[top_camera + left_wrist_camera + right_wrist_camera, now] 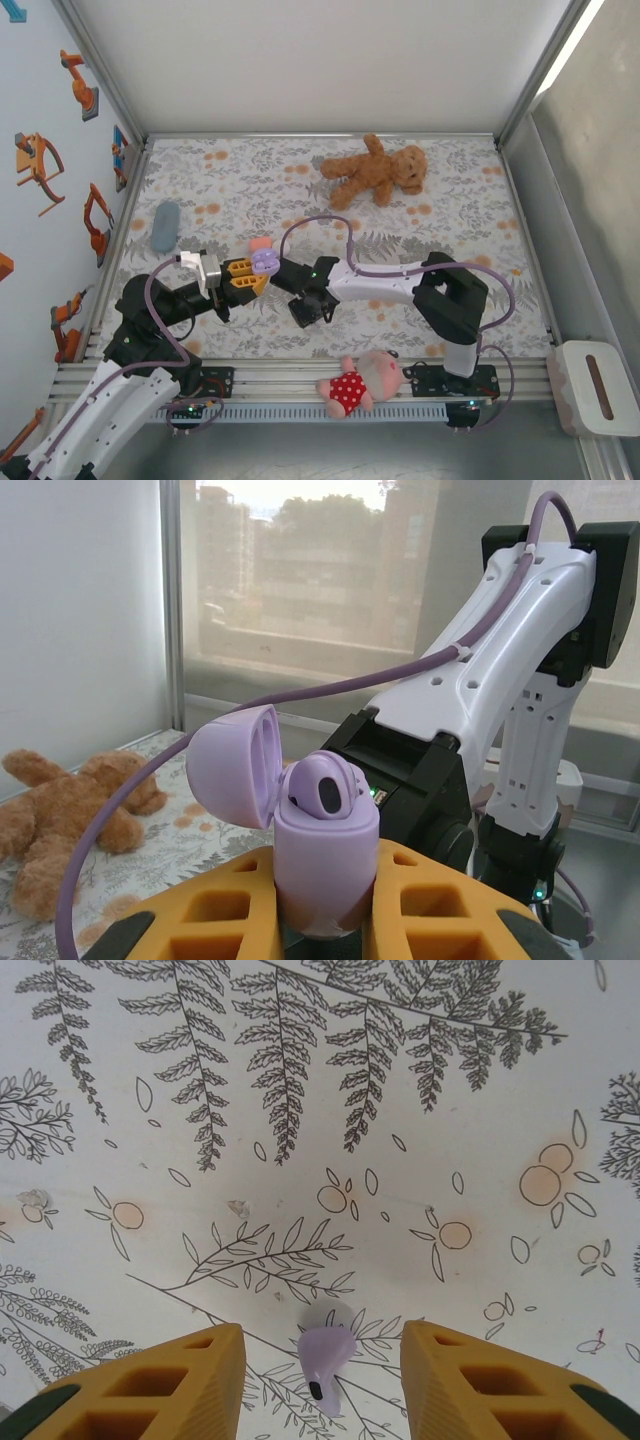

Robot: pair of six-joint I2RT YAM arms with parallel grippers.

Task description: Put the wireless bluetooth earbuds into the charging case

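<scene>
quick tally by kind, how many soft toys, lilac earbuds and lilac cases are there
lilac case: 1
lilac earbuds: 2, one in the case, one loose
soft toys: 2, brown bear and pink doll
total: 5

The overhead camera looks steeply down from the near edge onto the whole floral surface. The left wrist camera faces level, close on a lilac case, with the overhead view's teddy bear beyond. The right wrist camera looks straight down, close to the surface.
</scene>
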